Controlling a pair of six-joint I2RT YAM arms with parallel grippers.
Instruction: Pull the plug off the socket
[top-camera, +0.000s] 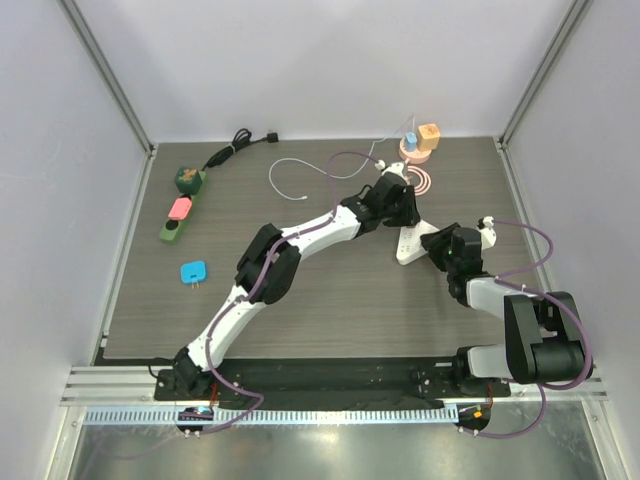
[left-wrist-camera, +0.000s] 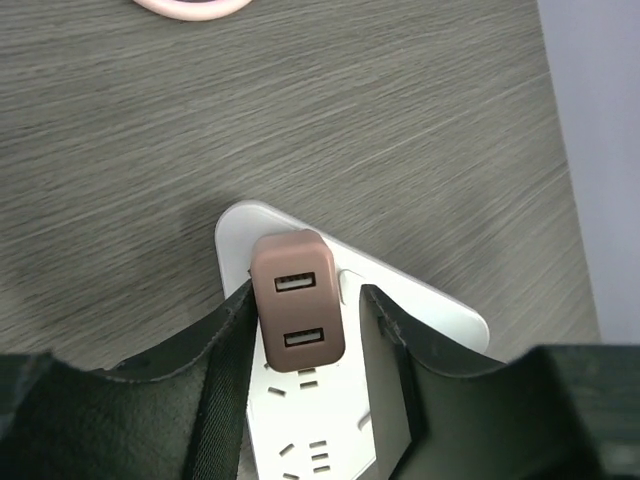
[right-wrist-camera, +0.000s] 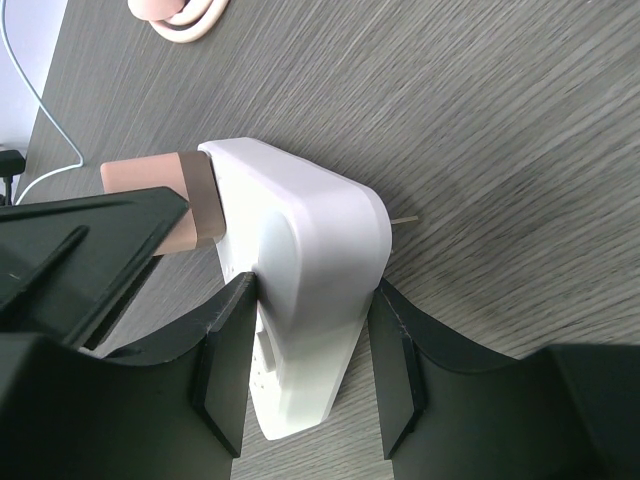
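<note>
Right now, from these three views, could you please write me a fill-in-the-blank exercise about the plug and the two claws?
1. The brown plug shows ___ USB ports.
2. It sits in a ___ power strip.
3. The right claw is closed on the power ___.
4. The left claw straddles the ___, not yet tight.
Missing words: two; white; strip; plug.

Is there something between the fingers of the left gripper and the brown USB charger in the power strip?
Nothing visible. The left gripper straddles the brown USB charger; only bare white power strip shows in the gap beside it.
</note>
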